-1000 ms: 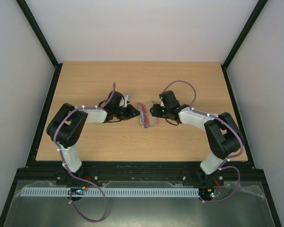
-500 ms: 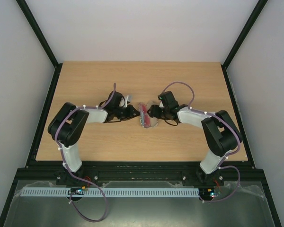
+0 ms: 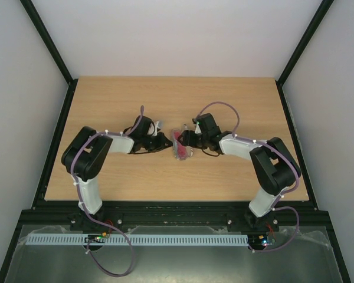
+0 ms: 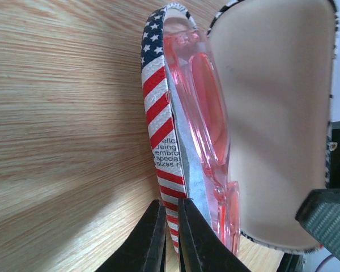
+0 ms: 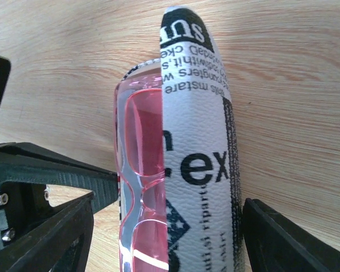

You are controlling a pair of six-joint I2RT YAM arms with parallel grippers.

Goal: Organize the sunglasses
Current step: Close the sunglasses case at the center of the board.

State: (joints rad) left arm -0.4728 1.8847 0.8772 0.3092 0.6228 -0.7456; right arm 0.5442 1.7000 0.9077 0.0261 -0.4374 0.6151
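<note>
Left arm (image 3: 118, 143) and right arm (image 3: 239, 145) pair black joints with white links (purple cables trailing), ending in black fingers (image 5: 286, 243).

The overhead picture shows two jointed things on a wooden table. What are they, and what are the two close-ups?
They are two robot arms, the left arm and right arm, bolted at the near edge of a table. The overhead picture comes from a fixed camera above; each close-up comes from a camera on one wrist. Between them lies a half-open case with pink sunglasses inside. The left arm's jaws pinch its flag-striped rim; the right arm's jaws stand open either side of it.
</note>
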